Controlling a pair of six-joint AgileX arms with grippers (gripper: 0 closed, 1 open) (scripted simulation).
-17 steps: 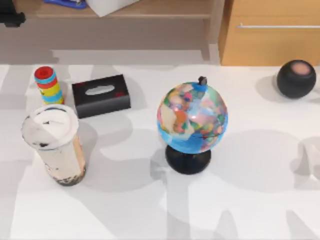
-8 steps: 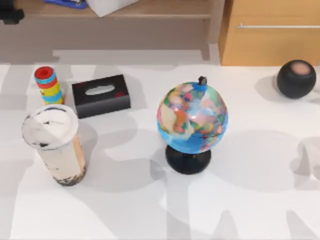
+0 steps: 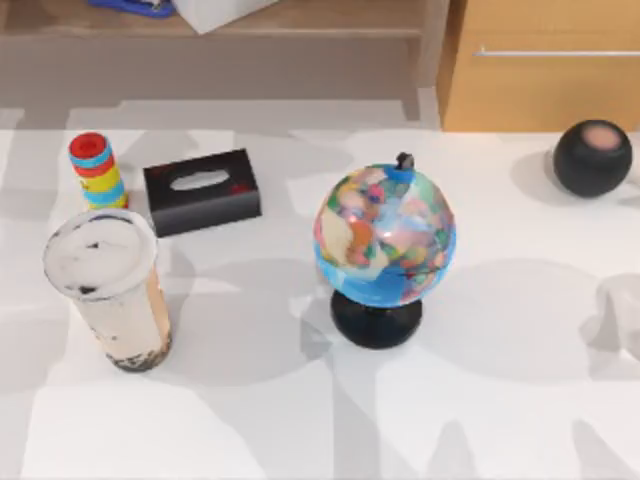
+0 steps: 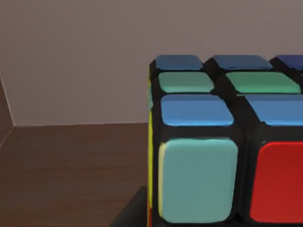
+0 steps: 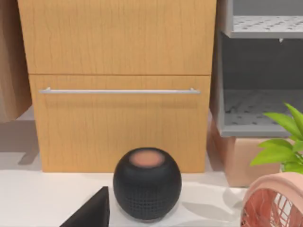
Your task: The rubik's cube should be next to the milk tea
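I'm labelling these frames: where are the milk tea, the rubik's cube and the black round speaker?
Milk tea, clear cup with white lid point(image 3: 100, 255): top view, on the lid.
Rubik's cube, coloured squares point(image 4: 199, 179): left wrist view, on a pale teal square.
Black round speaker point(image 5: 147, 184): right wrist view, on its front.

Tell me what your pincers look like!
What I can see is black: a dark slanted edge of my left pincer in the left wrist view, and a smooth pointed black wedge of my right pincer in the right wrist view.
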